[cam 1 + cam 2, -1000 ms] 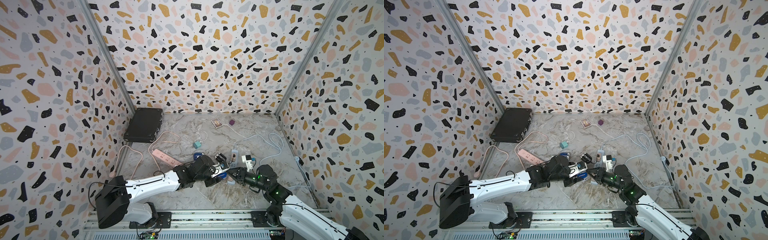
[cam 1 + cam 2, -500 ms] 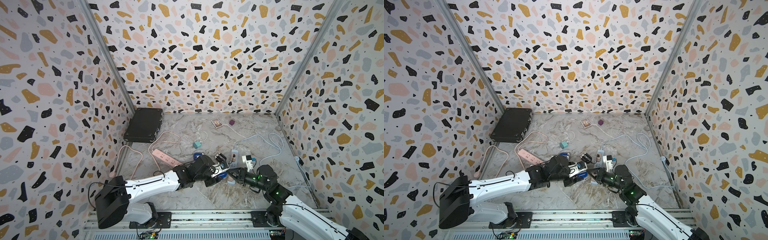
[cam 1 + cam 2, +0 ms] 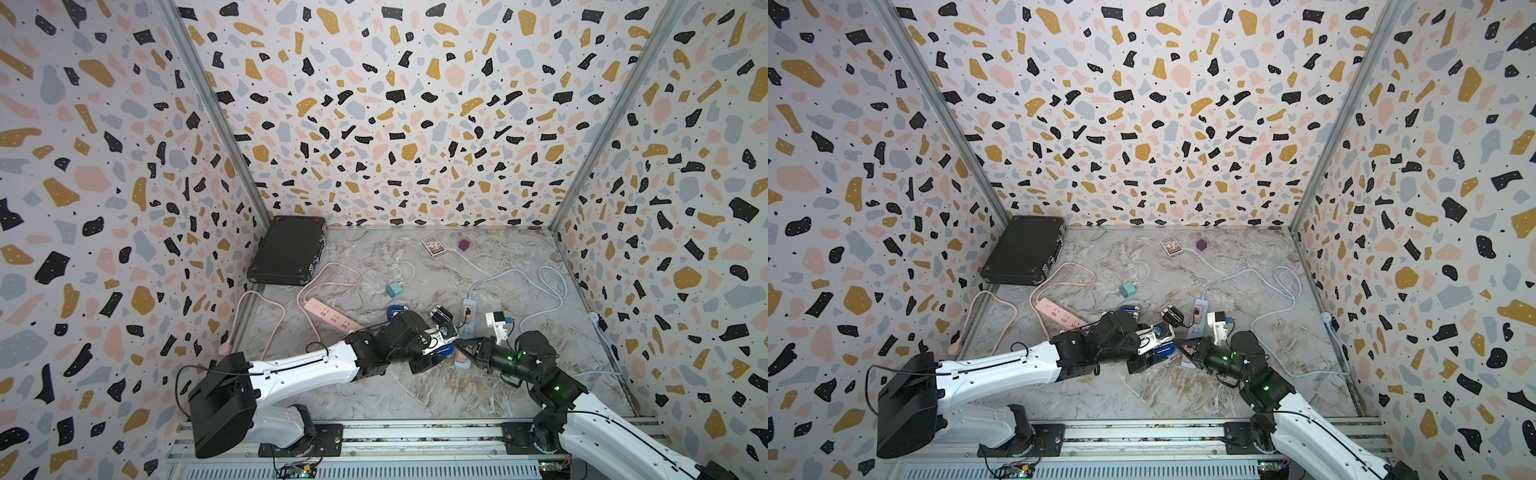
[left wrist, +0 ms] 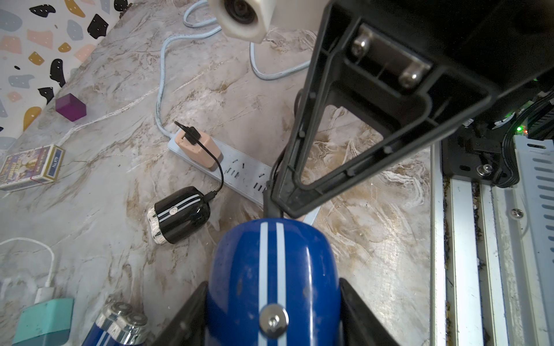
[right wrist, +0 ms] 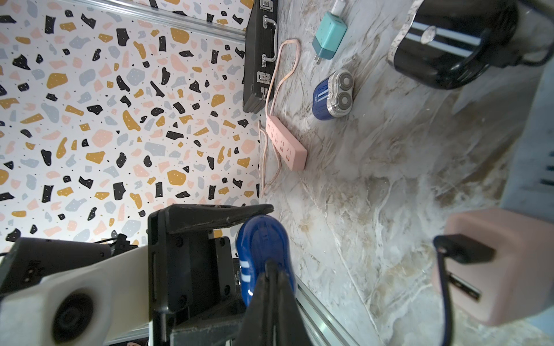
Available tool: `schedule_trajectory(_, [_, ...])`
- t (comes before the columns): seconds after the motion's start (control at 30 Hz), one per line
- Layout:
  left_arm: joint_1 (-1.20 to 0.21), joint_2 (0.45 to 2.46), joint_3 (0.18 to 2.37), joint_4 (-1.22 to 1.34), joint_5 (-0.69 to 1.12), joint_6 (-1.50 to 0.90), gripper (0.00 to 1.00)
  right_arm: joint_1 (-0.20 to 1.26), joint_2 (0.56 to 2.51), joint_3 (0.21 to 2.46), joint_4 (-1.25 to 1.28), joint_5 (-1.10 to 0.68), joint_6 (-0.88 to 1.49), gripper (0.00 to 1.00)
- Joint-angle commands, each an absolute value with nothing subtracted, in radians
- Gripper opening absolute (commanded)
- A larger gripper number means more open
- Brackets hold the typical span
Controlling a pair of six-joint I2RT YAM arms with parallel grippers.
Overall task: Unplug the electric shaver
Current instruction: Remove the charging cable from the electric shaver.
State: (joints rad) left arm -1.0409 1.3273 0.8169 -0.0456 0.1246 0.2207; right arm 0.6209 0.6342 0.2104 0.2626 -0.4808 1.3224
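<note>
Clamps blue shaver (image 4: 269, 254) across its body in left gripper (image 4: 272, 287), just beside white power strip (image 4: 245, 170). Pinches plug (image 4: 271, 209) at shaver's far end with right gripper (image 5: 271, 269), nearly shut. Probably calls for pulling along shaver's long axis, away from left gripper.
</note>
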Motion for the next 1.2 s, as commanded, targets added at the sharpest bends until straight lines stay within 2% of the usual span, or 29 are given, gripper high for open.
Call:
schedule_trajectory(0.0, [-1.037, 1.296, 0.850, -0.026, 0.129, 0.222, 0.46, 0.621, 0.638, 0.207, 0.302, -0.492, 1.320, 0.31])
schedule_trajectory(0.07, [-1.037, 1.296, 0.850, -0.028, 0.130, 0.221, 0.46, 0.621, 0.642, 0.206, 0.310, -0.486, 1.321, 0.35])
schedule_trajectory(0.23, [-1.037, 1.297, 0.853, -0.031, 0.129, 0.224, 0.46, 0.621, 0.649, 0.206, 0.341, -0.486, 1.327, 0.35])
schedule_trajectory(0.77, [-1.037, 1.302, 0.856, -0.041, 0.124, 0.228, 0.46, 0.621, 0.589, 0.225, 0.315, -0.490, 1.331, 0.30])
schedule_trajectory(1.17, [-1.037, 1.299, 0.859, -0.046, 0.124, 0.228, 0.46, 0.621, 0.664, 0.212, 0.369, -0.492, 1.329, 0.29])
